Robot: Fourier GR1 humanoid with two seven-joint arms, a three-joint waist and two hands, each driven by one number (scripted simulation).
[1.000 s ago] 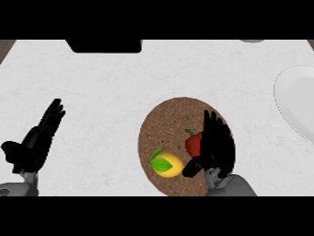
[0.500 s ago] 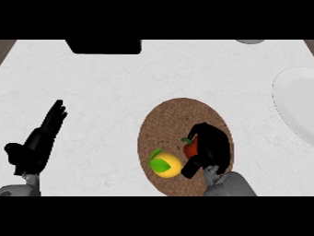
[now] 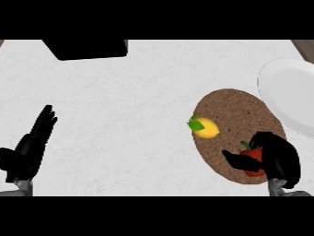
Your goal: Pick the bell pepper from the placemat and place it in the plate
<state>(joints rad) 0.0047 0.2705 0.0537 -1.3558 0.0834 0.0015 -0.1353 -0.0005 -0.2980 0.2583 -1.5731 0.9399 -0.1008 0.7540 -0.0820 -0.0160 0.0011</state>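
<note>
Right hand curls around the red bell pepper over the brown placemat; left hand rests open. Risk: a partly hidden grasp may slip before the white plate, or nudge the lemon.

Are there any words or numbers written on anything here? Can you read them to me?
No, there are no words, numbers, labels or signs to read here.
The white plate, the brown placemat, the red bell pepper in the right hand, the yellow fruit and the black box at the counter's far edge are all plain.
</note>
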